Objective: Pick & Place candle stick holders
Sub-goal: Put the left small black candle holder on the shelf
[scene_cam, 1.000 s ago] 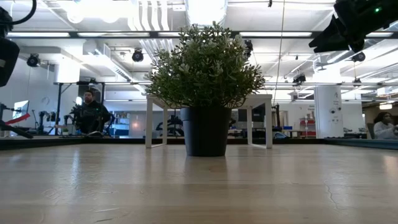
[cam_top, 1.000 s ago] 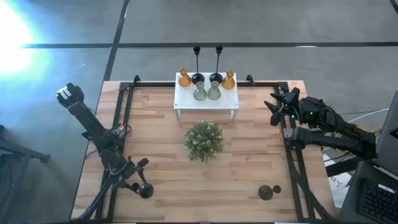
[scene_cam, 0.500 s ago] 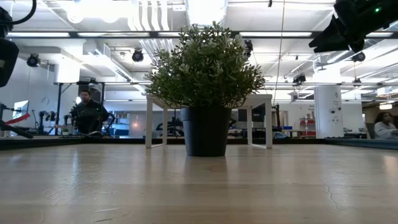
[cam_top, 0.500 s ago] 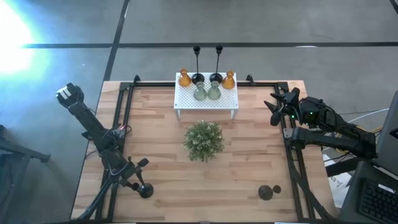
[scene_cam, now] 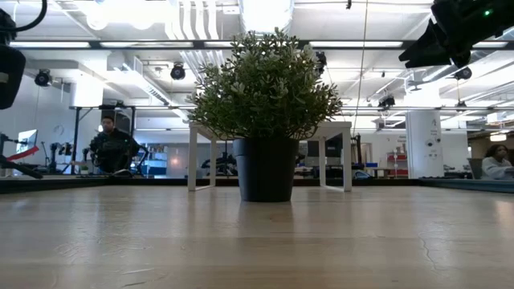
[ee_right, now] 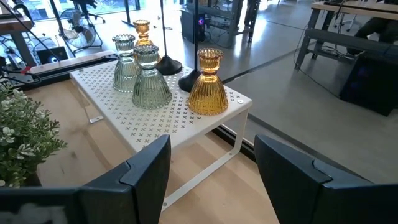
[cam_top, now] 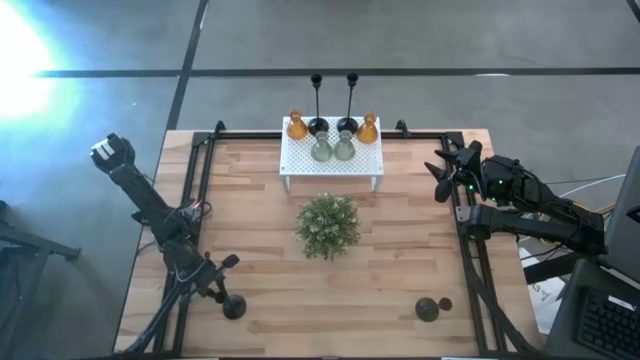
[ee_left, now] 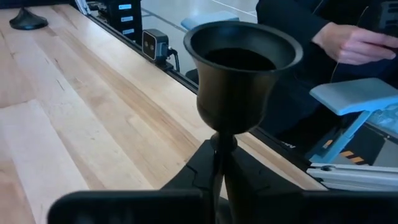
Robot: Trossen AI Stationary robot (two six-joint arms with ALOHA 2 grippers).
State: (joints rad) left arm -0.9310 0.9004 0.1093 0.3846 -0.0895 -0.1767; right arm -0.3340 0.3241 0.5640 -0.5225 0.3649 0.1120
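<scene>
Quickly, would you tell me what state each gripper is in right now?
Left gripper: shut on a short black candle holder.
Right gripper: open, holding nothing.

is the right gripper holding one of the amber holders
No, the right gripper is open and empty, short of the white stand, where the nearer amber holder stands untouched.

Left claw [cam_top: 222,296] clamped, right claw [ee_right: 208,168] agape.

Grey concrete floor [cam_top: 420,35] round the wood bench [cam_top: 400,260]; bright glare at 10 o'clock. White ceiling [scene_cam: 144,24] w/ strip lights, ducts; seated person [scene_cam: 114,147] at 9 o'clock
</scene>
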